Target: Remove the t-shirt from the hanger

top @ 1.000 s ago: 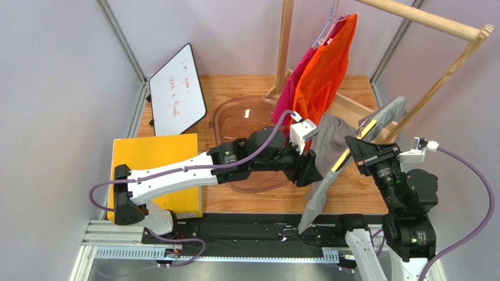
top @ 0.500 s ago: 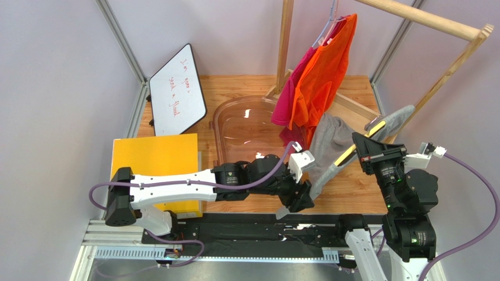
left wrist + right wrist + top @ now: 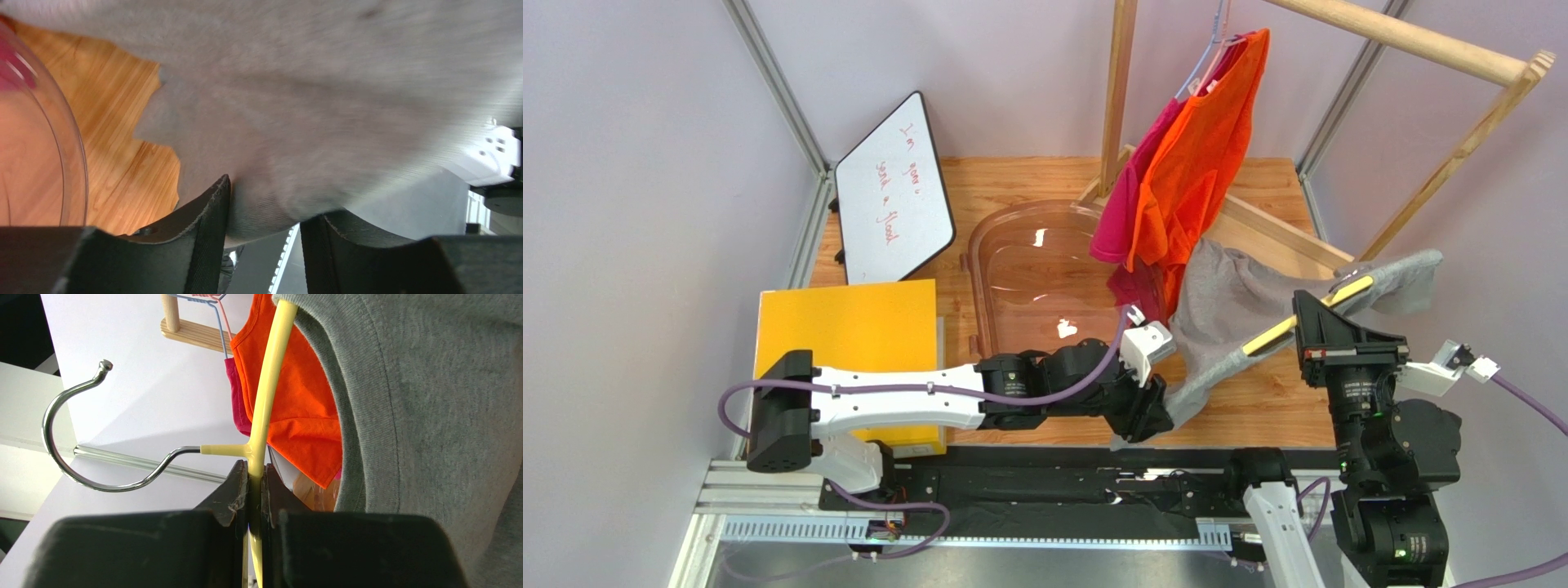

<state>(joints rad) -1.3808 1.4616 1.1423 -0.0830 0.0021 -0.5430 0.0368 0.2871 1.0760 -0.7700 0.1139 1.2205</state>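
A grey t-shirt (image 3: 1234, 306) hangs on a yellow hanger (image 3: 1290, 326) between my two grippers. My right gripper (image 3: 1320, 321) is shut on the hanger's yellow bar (image 3: 270, 386) just below its metal hook (image 3: 61, 459), holding it up at the right. The shirt's collar (image 3: 442, 416) drapes over the hanger arm. My left gripper (image 3: 1143, 417) is low near the table's front edge, closing on the shirt's sleeve, with fabric bunched between its fingers (image 3: 209, 214).
An orange shirt (image 3: 1198, 147) and a pink shirt (image 3: 1136, 184) hang on the wooden rack (image 3: 1120, 86) at the back. A clear plastic bin (image 3: 1014, 263) sits mid-table, a whiteboard (image 3: 891, 184) at back left, a yellow box (image 3: 848, 337) at left.
My left gripper has moved down to the shirt's sleeve by the near edge. My right gripper has carried the hanger to the right.
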